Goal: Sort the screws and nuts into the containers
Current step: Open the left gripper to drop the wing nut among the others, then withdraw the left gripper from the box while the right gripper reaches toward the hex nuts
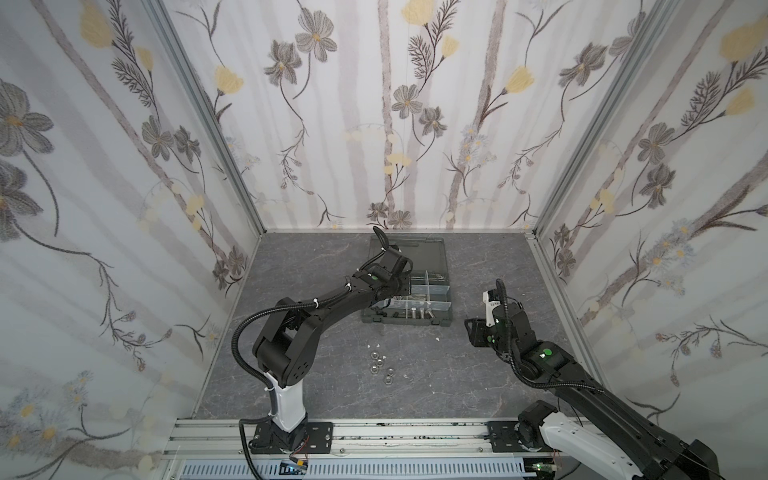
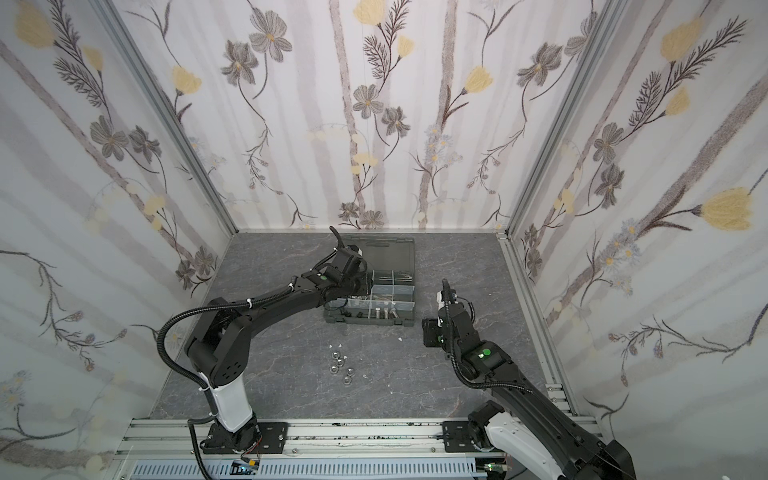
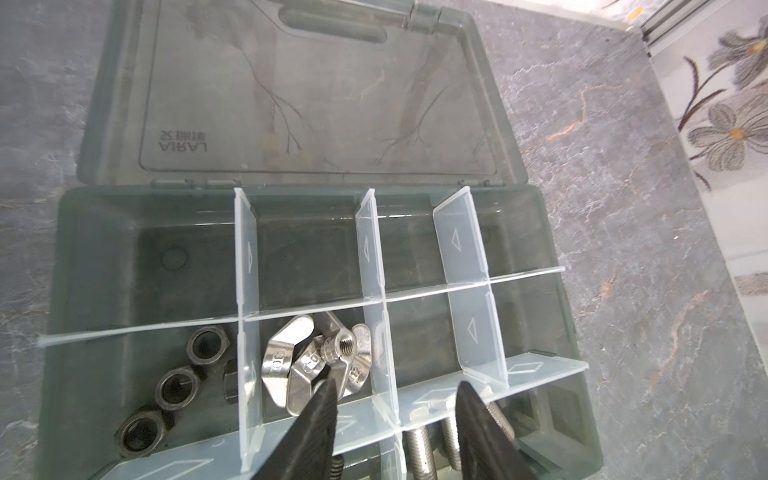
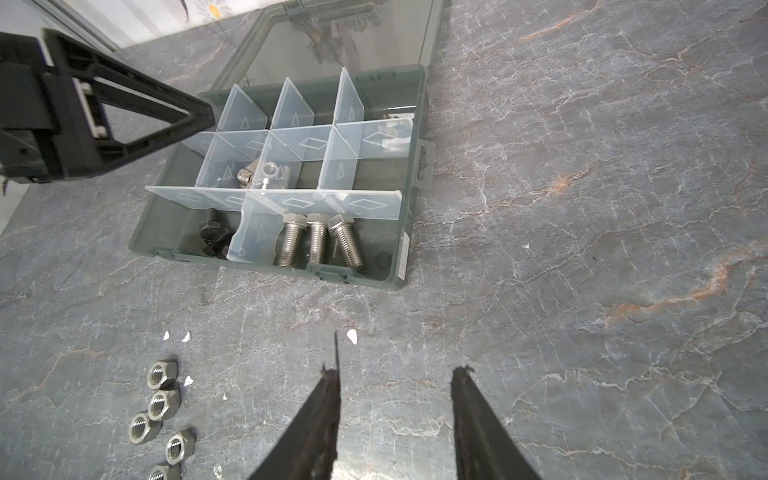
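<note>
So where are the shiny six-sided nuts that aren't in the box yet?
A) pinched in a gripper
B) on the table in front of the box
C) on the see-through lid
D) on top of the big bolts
B: five silver hex nuts lie in a loose bunch on the table, in front of the organiser case and apart from it.

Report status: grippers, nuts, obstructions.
Left gripper open, above boxed wing nuts. Right gripper open, empty. Five silver hex nuts loose on table. Nothing blocking them.
</note>
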Controlling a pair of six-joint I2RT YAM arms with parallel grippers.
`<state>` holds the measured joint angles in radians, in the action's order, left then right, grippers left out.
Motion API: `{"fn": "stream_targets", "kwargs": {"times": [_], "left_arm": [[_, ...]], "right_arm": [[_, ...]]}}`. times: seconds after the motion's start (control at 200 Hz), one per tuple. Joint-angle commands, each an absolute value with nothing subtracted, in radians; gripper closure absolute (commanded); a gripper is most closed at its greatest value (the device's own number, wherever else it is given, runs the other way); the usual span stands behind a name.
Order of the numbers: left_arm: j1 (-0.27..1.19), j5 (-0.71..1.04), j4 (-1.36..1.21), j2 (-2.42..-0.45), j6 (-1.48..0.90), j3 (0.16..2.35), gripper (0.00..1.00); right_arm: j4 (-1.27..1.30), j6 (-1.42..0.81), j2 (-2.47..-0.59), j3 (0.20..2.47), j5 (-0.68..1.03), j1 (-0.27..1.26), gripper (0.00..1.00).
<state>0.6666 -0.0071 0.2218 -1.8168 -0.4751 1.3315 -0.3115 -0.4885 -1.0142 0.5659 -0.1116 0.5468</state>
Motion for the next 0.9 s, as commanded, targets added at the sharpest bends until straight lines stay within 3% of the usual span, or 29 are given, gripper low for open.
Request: {"fn": "stream_targets", "kwargs": {"times": [0.0,0.425,0.894], "left_arm": [[0.667,-0.026,0.215,-1.768,-0.479,1.301,0.51],[0.654,-0.055,0.212,-1.562,-0.492,1.105,0.49],[0.641,-0.136,0.163,-1.430,-0.569,0.962,0.46]], "right_arm": [[-0.304,-0.500,-1.014,0.568,-0.125,0.547,0.56],[-0.282,-0.574,-1.046,0.577,-0.105,0.582,0.57],[-0.260,-0.627,-1.111,0.583,-0.150,0.780,0.57]]}}
